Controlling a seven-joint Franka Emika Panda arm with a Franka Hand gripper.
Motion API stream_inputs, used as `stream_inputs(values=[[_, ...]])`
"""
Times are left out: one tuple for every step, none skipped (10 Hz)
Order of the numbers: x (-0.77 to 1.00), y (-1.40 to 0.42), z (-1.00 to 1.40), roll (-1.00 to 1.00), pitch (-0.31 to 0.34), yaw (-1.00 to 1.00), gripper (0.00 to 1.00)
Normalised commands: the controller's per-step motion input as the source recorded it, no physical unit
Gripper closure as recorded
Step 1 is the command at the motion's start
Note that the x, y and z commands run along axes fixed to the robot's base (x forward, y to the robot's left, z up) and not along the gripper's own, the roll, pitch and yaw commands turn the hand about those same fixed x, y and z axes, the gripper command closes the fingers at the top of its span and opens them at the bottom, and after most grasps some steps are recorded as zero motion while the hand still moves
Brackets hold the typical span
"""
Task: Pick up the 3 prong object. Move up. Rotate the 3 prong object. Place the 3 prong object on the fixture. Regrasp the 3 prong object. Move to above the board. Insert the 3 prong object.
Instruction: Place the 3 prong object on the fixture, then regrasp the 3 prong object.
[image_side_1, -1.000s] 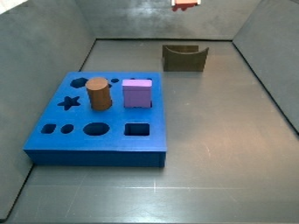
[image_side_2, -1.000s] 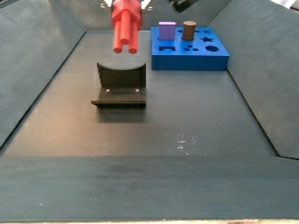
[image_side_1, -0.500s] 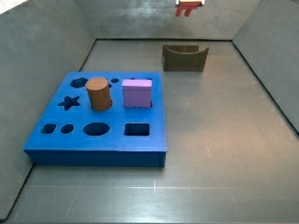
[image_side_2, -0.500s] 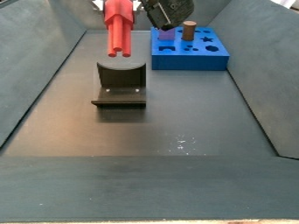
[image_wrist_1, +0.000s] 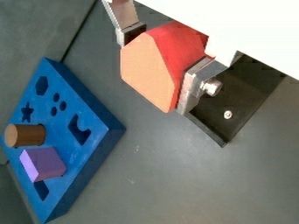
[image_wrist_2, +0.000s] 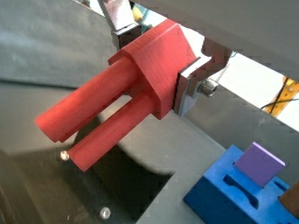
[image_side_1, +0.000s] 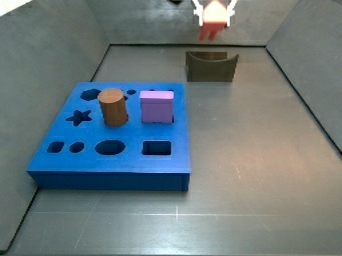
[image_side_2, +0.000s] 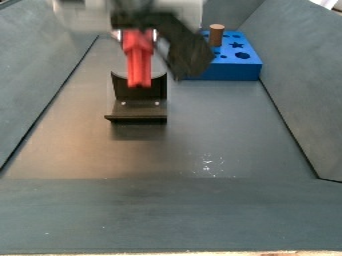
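Pincer pinching 3 prong object, prongs down, just above fixture notch; board well apart.

Red 3 prong object, blue board, purple cube, brown cylinder.

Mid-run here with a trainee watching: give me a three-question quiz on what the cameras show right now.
1. True or false: the gripper is shut on the 3 prong object.
2. The object hangs above which item: A) the board, B) the fixture, C) bare floor?
3. Which two pieces stand in the board?

Key: 1 true. 2 B. 3 the brown cylinder and the purple cube.
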Motion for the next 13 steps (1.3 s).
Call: stream_inputs(values=[[0.16, 0.14, -1.0, -0.57, 0.085, -0.15, 1.0], [0.18, 0.14, -1.0, -0.28, 0.05, -0.15, 1.0], [0.19, 0.13, -1.0, -0.18, 0.028, -0.15, 1.0], [0.15, 0.1, -0.79, -0.15, 0.005, -0.14, 1.0], [0.1, 0.12, -0.56, -0.11, -0.025, -0.12, 1.0], [0.07, 0.14, -0.5, -0.1, -0.039, -0.1, 1.0], [0.08, 0.15, -0.49, -0.1, -0.043, -0.09, 1.0], [0.08, 0.15, -0.48, -0.1, -0.046, -0.07, 1.0], [0.08, 0.15, -0.48, -0.1, -0.046, -0.06, 1.0], [0.08, 0.15, -0.47, -0.1, -0.046, -0.04, 1.0], [0.0, 0.0, 0.0, 0.0, 0.0, 0.0, 0.0], [0.0, 0.0, 1.0, 0.04, -0.039, -0.02, 0.0], [0.0, 0.0, 1.0, 0.05, -0.038, -0.02, 0.0]])
